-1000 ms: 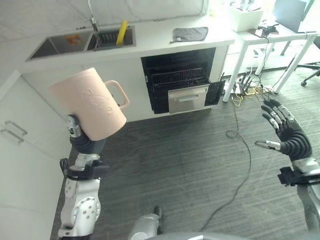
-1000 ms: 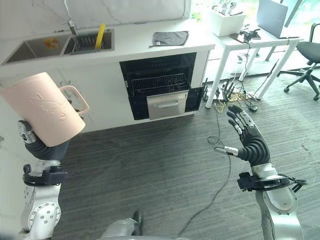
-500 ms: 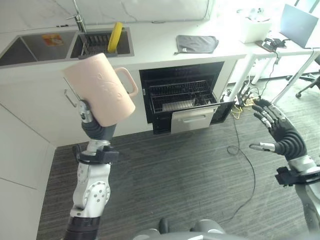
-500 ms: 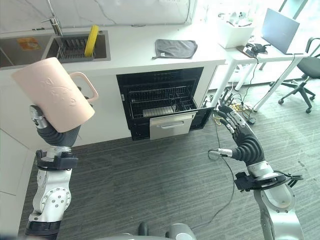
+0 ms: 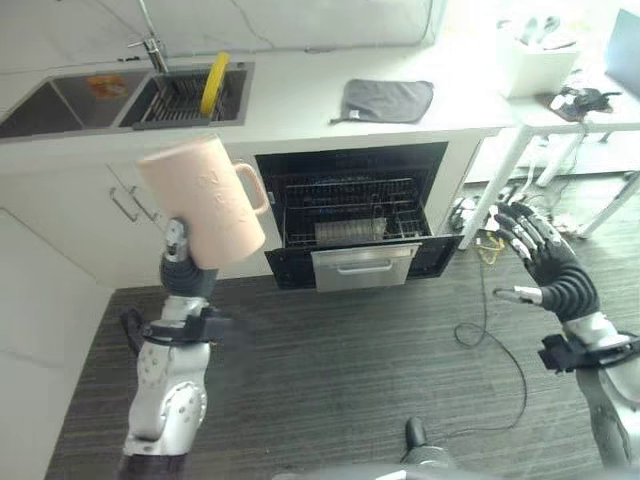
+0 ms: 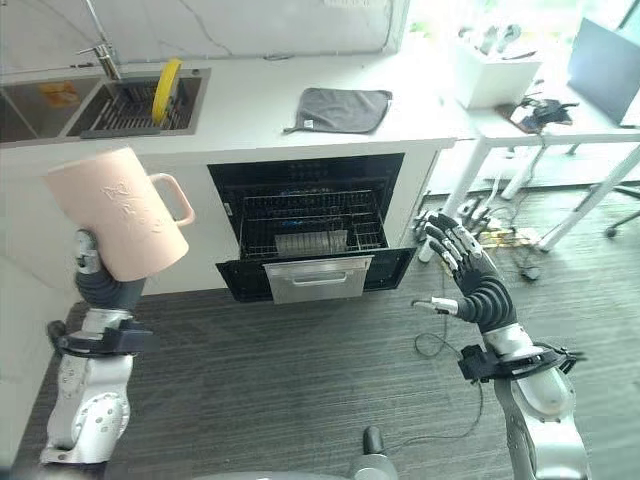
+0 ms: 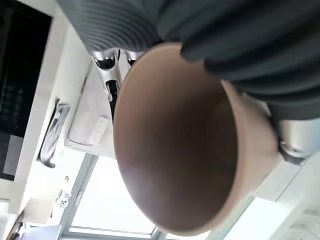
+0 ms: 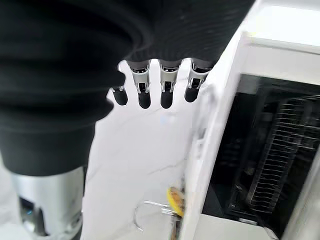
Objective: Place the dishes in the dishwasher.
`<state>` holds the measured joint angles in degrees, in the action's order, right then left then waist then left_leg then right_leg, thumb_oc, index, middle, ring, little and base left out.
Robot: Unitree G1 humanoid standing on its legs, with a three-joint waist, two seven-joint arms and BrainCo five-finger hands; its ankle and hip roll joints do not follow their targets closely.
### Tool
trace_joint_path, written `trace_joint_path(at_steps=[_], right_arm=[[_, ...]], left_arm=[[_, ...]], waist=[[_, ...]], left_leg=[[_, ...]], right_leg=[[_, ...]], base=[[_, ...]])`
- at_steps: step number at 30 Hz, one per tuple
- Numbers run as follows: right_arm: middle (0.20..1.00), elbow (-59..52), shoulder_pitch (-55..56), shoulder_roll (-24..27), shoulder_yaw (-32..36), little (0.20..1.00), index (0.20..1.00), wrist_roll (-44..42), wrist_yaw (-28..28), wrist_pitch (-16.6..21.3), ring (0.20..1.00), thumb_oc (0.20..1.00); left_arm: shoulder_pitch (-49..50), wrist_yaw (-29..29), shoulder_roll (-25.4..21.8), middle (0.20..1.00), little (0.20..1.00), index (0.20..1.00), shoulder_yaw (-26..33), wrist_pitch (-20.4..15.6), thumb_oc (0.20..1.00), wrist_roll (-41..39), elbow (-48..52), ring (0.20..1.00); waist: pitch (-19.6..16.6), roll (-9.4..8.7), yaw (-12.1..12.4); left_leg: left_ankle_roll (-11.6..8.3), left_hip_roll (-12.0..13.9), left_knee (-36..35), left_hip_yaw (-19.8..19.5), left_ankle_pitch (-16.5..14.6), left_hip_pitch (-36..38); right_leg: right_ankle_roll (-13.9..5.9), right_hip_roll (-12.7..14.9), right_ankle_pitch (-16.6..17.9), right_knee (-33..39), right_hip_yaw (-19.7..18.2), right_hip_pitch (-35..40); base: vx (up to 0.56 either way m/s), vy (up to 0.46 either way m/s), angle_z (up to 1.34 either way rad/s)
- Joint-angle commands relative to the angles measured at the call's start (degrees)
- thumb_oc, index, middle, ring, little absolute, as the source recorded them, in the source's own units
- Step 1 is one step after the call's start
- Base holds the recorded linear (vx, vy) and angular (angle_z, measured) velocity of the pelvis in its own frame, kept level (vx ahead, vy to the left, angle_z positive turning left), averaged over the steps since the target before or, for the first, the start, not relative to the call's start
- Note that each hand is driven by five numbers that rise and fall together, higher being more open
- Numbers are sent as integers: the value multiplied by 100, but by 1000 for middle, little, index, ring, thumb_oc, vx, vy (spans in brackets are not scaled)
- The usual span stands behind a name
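Before open dishwasher [image 5: 350, 215], left hand [image 5: 178, 262] holds pink mug [image 5: 203, 200] aloft, upside down, handle toward machine; fingers wrapped on its lower body, mouth facing wrist. Mug looks rigid, smooth, likely breakable; body grip seems firmer than handle. Right hand [image 6: 468, 278] hovers well apart, fingers spread, empty. Mug not yet near rack [image 6: 300, 225].

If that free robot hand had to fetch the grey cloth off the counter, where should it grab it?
Probably the near edge of the grey cloth, coming from above. It lies flat on the white counter above the open dishwasher, so only a pinched edge gives hold. The right robot hand is open and free.
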<state>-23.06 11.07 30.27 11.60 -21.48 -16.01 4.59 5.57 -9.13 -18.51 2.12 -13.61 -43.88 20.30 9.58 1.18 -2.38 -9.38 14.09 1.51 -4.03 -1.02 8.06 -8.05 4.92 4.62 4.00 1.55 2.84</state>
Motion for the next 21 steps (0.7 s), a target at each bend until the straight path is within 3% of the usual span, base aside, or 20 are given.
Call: trace_joint_path(at_steps=[1,3,4,6,9,10,12,14,17,21], right_arm=[[1000,-745,-255,62,57,1000,1000,-268,38,105,1000,1000],[1000,-740,-289,93,-9,1000,1000,-225,14,78,1000,1000],[1000,-734,-257,106,7,1000,1000,-237,17,80,1000,1000],[1000,-749,-24,179,152,1000,1000,-403,-61,195,1000,1000],[1000,-683,73,256,293,1000,1000,-380,-24,214,1000,1000],[1000,-618,122,223,351,1000,1000,-321,12,240,1000,1000],[1000,-543,168,156,391,1000,1000,-241,60,336,1000,1000],[1000,-436,103,139,343,1000,1000,-157,-19,406,1000,1000],[1000,-496,47,107,312,1000,1000,-194,-99,266,1000,1000],[1000,-541,59,-183,111,1000,1000,8,66,252,1000,1000]], left_arm=[[-179,80,-513,200,200,200,362,-589,200,-431,665,200],[-139,125,-478,200,200,200,333,-641,200,-541,692,200],[-107,94,-452,200,200,200,334,-608,200,-578,715,200],[46,-148,-396,200,200,200,365,-560,200,-705,736,200],[69,-465,-349,200,200,200,435,-532,200,-889,594,200],[36,-562,-370,200,200,200,452,-495,200,-995,512,200],[-73,-716,-373,200,200,200,388,-476,200,-1057,390,200],[-175,-674,-357,200,200,200,285,-554,200,-972,296,200],[-338,-547,-343,200,200,200,223,-388,200,-855,274,200],[-487,-577,-282,200,200,200,81,-145,200,-499,228,200]], waist=[[-139,-406,-37],[-138,-414,-38],[-116,-429,-37],[-30,-503,-61],[4,-435,-146],[-31,-330,-225],[-47,-263,-318],[-109,-224,-297],[-189,-219,-262],[-197,-256,-190]], left_leg=[[386,-409,-84,143,-764,-42],[318,-288,108,220,-664,-96],[300,-247,398,271,-447,-244],[373,-308,1076,533,-422,-561],[364,-257,310,1013,-407,-454],[290,-141,-331,1262,-109,-284],[191,-39,-651,1577,144,-240],[188,-134,-651,1378,63,-254],[294,-383,-651,1131,-33,-315],[596,-822,-651,723,-159,-371]], right_leg=[[-281,611,-373,24,-300,-162],[-140,468,-464,-25,-214,-119],[-62,408,-502,-48,-145,-54],[66,340,-658,-58,68,169],[56,332,-790,-55,337,331],[24,324,-844,-20,454,410],[-20,376,-872,48,674,561],[-112,530,-881,66,793,639],[-258,723,-866,-89,799,550],[-419,1030,-712,-1495,625,53]], base=[[153,-594,7],[111,-427,-11],[128,-384,-15],[143,-361,7],[146,-23,55],[228,215,50],[222,331,77],[214,460,38],[172,486,-6],[156,416,16]])
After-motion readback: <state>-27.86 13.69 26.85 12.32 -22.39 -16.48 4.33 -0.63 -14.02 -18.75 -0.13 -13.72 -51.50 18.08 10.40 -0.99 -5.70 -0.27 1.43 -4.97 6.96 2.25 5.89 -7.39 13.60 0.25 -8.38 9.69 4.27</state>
